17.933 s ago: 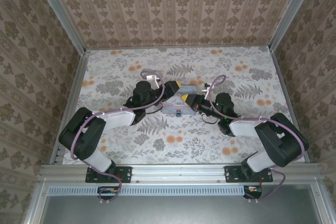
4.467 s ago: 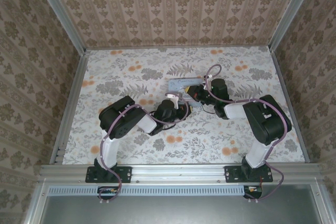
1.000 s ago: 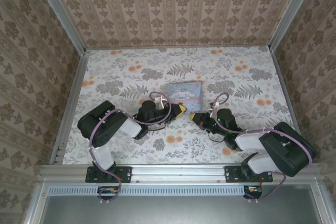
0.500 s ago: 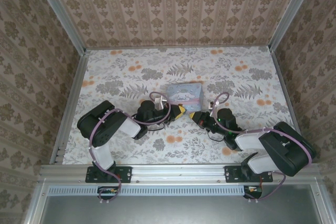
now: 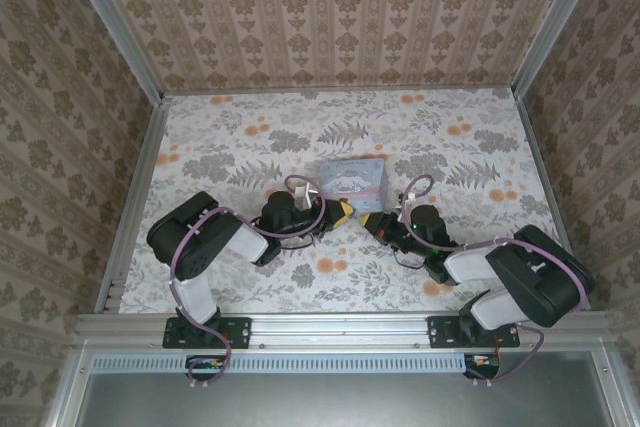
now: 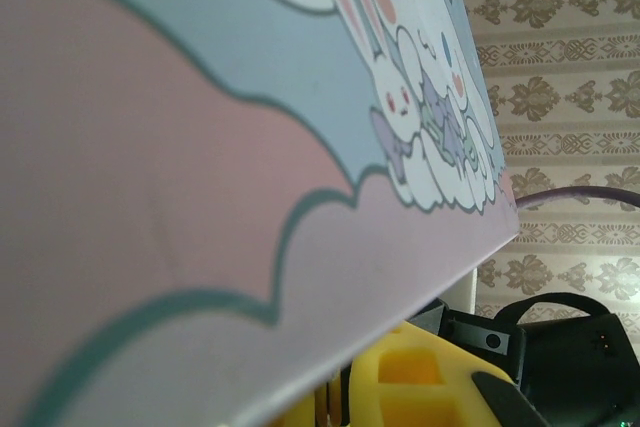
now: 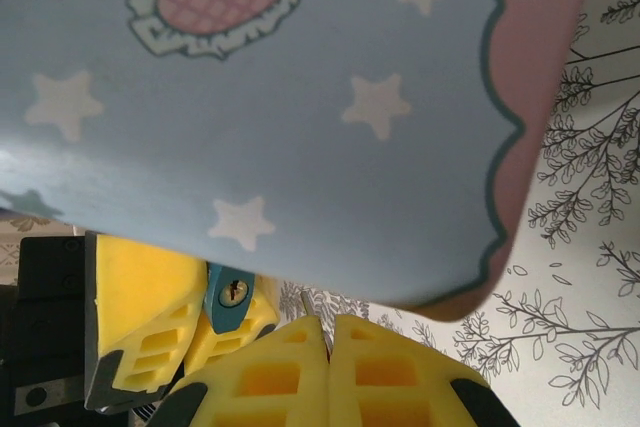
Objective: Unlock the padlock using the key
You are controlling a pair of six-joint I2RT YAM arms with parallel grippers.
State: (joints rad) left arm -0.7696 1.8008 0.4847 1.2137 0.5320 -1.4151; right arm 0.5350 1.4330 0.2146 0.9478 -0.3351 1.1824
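Left pincer (image 7: 207,330) is clamping the single padlock (image 7: 227,296), presenting its keyhole toward the right pincer (image 7: 328,335). That pincer's fingers are pressing together, seemingly pinching the one key (image 7: 305,305), a thin sliver aimed for insertion. One tin (image 7: 300,97) is sitting on the bench (image 7: 590,247) just beyond them.
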